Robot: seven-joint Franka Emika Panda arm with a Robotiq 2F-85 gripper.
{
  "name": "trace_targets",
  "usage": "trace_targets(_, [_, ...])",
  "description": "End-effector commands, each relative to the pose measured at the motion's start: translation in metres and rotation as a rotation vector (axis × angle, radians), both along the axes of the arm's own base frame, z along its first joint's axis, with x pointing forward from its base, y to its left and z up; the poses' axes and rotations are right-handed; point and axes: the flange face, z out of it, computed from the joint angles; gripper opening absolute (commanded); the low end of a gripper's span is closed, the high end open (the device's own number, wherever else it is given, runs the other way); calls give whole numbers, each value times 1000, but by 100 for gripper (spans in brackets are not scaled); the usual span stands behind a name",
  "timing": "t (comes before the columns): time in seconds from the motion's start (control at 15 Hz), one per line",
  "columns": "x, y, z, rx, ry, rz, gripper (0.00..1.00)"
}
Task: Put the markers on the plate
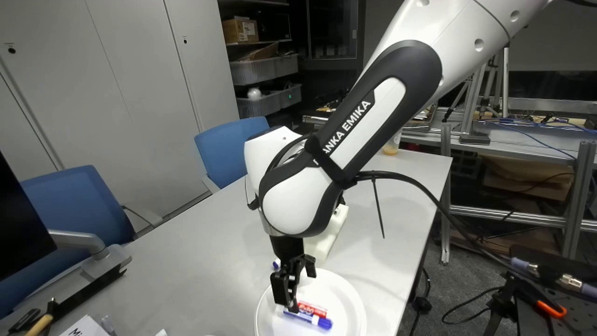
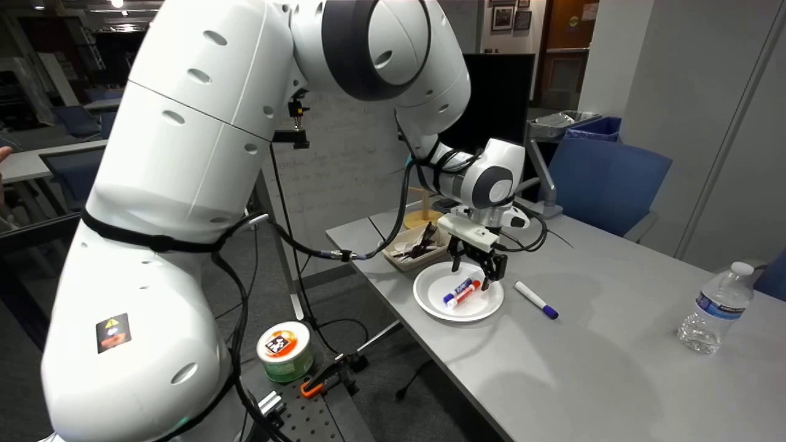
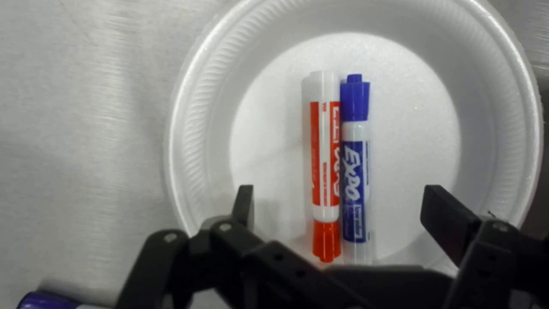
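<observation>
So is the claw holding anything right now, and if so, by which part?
Nothing is held: the claw is open. The red marker and blue marker lie on the plate, and a third marker lies on the table.

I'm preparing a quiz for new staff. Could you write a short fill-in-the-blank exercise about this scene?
1. The plate holds ____ markers.
2. One of these has a blue cap, the other a ____ cap.
3. The claw above the plate is ____, not shut.
4. The loose marker on the table has a ____ body.

Missing words: two; red; open; white.
</observation>
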Motion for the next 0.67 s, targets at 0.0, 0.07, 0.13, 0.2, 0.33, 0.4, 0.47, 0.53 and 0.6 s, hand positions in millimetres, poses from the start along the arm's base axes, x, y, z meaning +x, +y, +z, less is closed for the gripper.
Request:
trace_targets(0.0, [9,-7,27,-4,9,56,100])
trace_targets(0.07, [12,-11,31,-9,30,94,100])
trace_targets(0.13, [15,-14,34,0,47,133,100])
trace_targets(0.2, [19,-19,35,16,69,190,100])
trace_targets(0.33, [28,-34,37,34,93,294,100])
trace_targets(0.4, [33,-40,39,35,96,342,100])
trace_targets(0.47, [38,-47,41,32,97,387,100])
trace_targets(0.53, [44,-54,44,19,97,443,100])
trace_targets(0.6, [50,-59,46,9,99,496,100])
